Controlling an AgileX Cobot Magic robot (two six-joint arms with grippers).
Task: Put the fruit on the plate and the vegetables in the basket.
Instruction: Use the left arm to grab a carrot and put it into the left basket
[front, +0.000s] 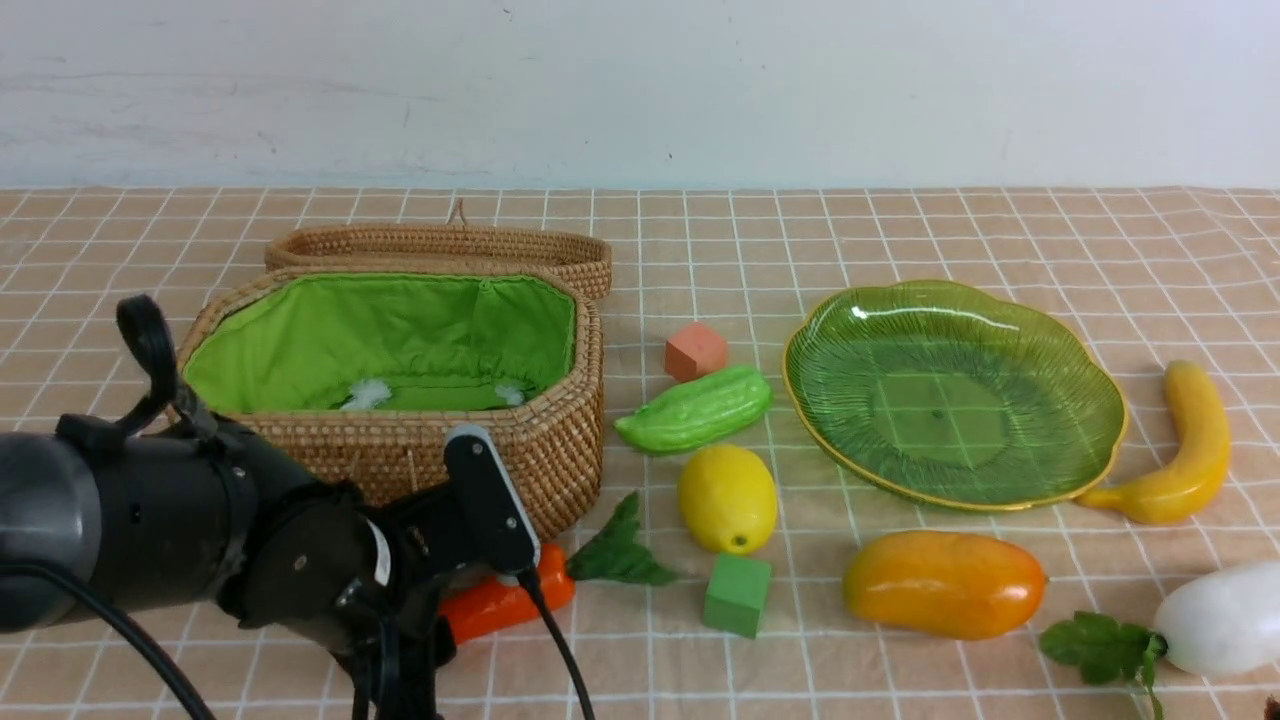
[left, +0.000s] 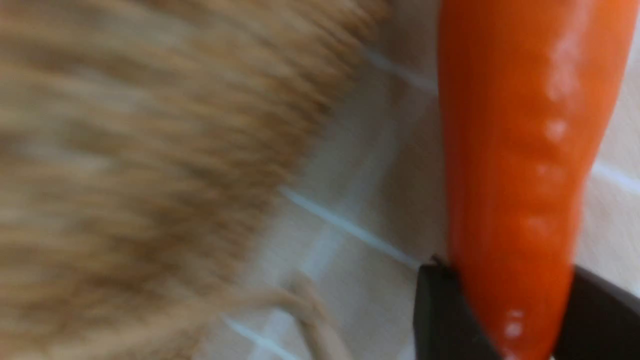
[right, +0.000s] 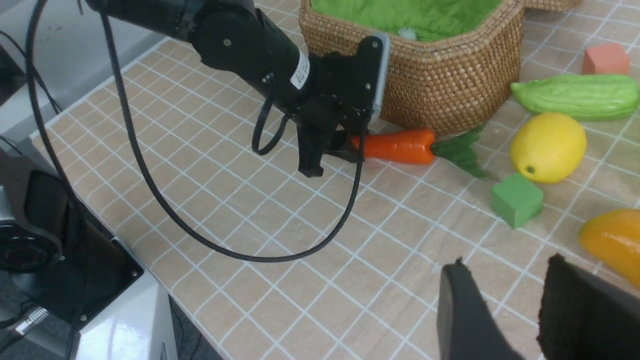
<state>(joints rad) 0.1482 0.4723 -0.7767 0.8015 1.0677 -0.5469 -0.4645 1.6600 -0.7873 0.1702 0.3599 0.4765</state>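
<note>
My left gripper (front: 470, 592) is shut on the narrow end of the orange carrot (front: 512, 598), low over the cloth just in front of the basket (front: 560, 440). In the left wrist view, black fingers (left: 440, 310) press both sides of the carrot (left: 515, 150). The green plate (front: 950, 400) holds nothing. The lemon (front: 727, 497), mango (front: 943, 584), banana (front: 1180, 450), green gourd (front: 695, 410) and white radish (front: 1220, 615) all lie on the cloth. My right gripper (right: 507, 262) hovers open and holds nothing, well above the table.
The basket's lid (front: 450, 250) lies open behind it. A salmon cube (front: 695, 350) sits behind the gourd, and a green cube (front: 737, 594) sits in front of the lemon. The table's near-left edge (right: 150, 270) borders the robot base.
</note>
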